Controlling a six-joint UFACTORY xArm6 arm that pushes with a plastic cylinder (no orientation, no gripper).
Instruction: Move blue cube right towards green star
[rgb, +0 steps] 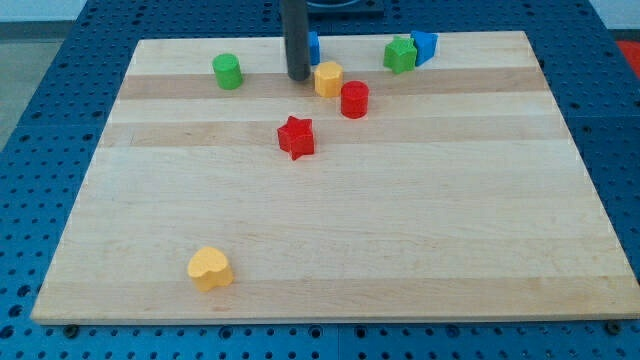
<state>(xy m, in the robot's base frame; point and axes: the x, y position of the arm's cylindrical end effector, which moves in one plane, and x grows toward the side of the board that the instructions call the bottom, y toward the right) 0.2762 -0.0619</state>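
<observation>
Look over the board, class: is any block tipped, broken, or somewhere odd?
Nothing looks damaged or tipped. The only oddities: the blue cube is mostly hidden behind my tip, and the green star sits pressed against another blue block at the view's top.

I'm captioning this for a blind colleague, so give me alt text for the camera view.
My tip rests near the wooden board's top edge, just left of the partly hidden blue cube, with the green star farther right beside another blue block. Nearby sit a yellow block, red cylinder, red star and green cylinder; a yellow heart lies bottom left.
</observation>
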